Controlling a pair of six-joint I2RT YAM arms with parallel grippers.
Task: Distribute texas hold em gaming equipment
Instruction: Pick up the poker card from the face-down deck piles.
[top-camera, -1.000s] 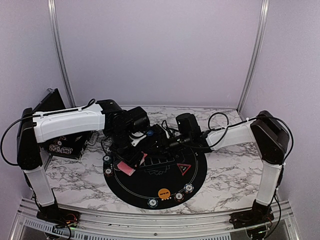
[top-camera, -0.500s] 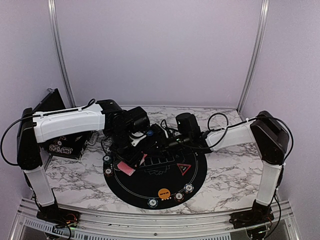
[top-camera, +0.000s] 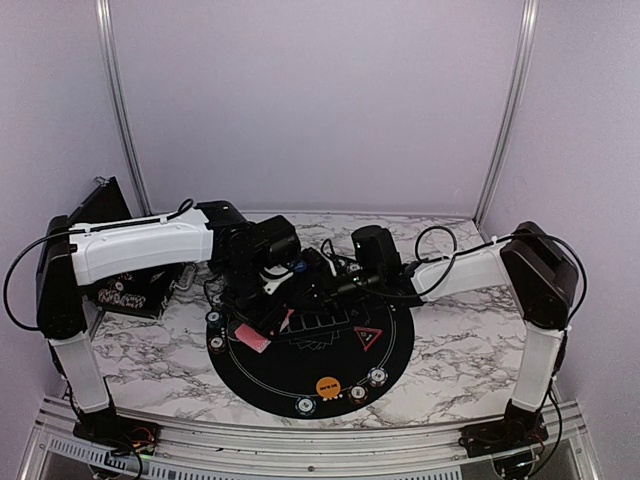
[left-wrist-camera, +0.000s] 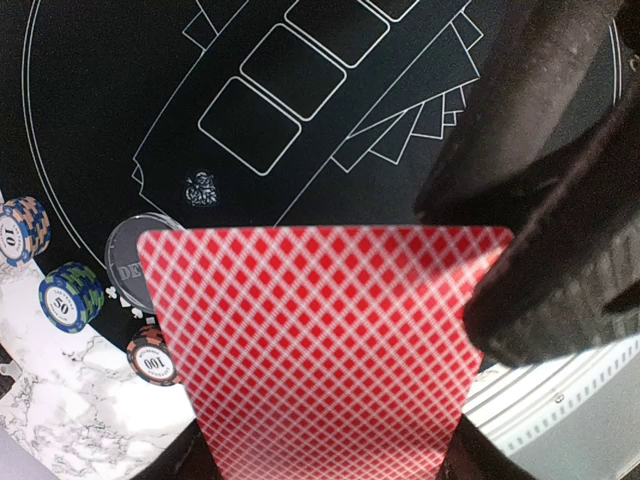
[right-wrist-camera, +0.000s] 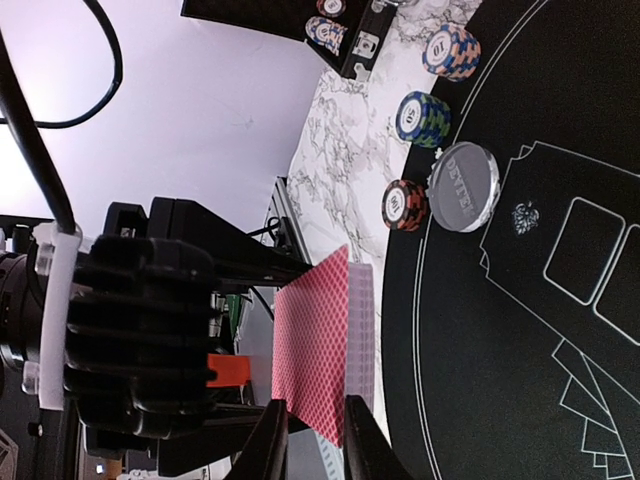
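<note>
— How is the scene lit?
— Soft, even light is thrown from above; faint shadows are cast on the marble counter (top-camera: 460, 340).
— And sharpness?
— The red card (left-wrist-camera: 320, 340) is rendered slightly soft up close, the black mat (left-wrist-camera: 100, 90) crisply. The pale wall (right-wrist-camera: 200, 110) is washed out in the right wrist view.

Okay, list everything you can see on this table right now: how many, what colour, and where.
red lattice-backed playing card deck: one, red, held over the mat's left edge
striped poker chips: at least six; three at the mat's left edge (orange-blue, green-blue, red-black), three at its near edge
clear grey dealer button: one, on the mat beside the left chips
orange round disc: one, mat's near edge
red triangle marker: one, right of mat centre
round black felt mat: one, table centre
black printed box: one, far left
white marble-patterned table: one
left gripper: clamped on the deck
right gripper: fingers either side of the deck's edge
</note>
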